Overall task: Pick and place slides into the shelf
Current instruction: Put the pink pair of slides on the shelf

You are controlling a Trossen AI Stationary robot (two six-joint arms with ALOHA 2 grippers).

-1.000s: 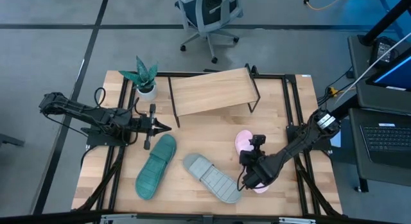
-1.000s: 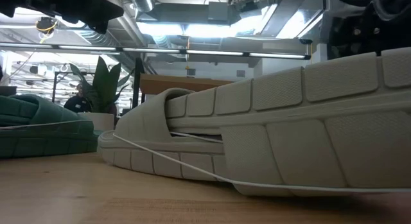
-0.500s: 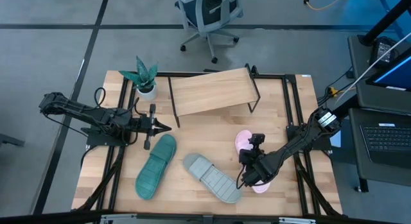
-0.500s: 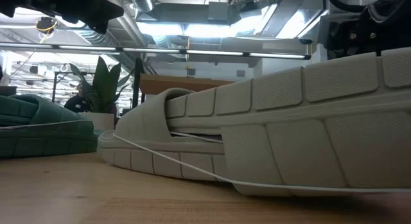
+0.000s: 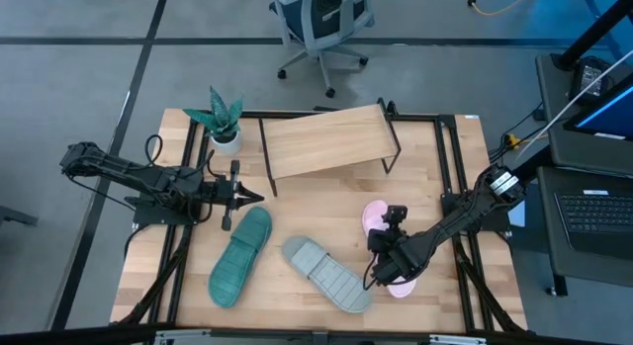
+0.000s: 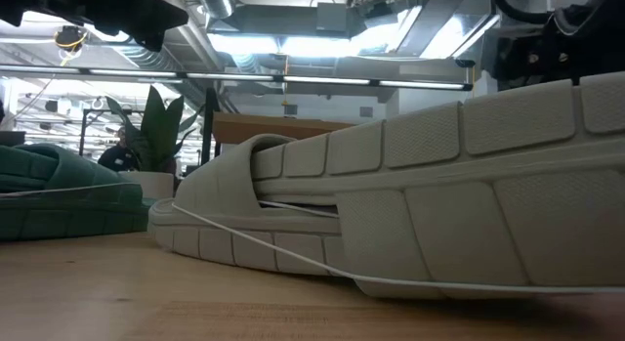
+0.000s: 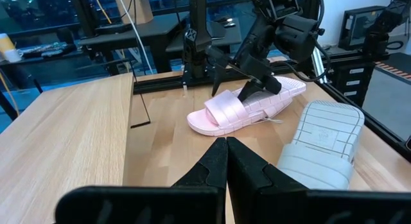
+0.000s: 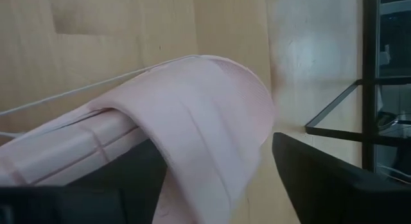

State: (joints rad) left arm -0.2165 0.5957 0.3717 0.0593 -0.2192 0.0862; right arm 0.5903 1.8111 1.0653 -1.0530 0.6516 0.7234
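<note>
The R gripper point(image 5: 388, 269) is seen down at the pink slide point(image 5: 379, 226) near the table's point(image 5: 297, 202) right front. In the right wrist view the pink strap point(image 8: 212, 115) sits between the two dark fingers point(image 8: 327, 179), one finger under the strap, the other outside it; the jaws are spread around the strap w/ a gap on the outer side, so no firm grip can be told. The left wrist view shows the same: fingers straddling the strap, sole flat on the wood.

The grey slide point(image 5: 326, 274) lies just left of that gripper, the teal slide point(image 5: 240, 256) further left; both rest on the tabletop. The shelf point(image 5: 326, 140) stands at the back, well apart from all 3 slides.

The L gripper point(image 5: 253, 197) is held closed, fingers pressed together, nothing in them, hovering between the plant point(image 5: 224, 120) and the teal slide.
</note>
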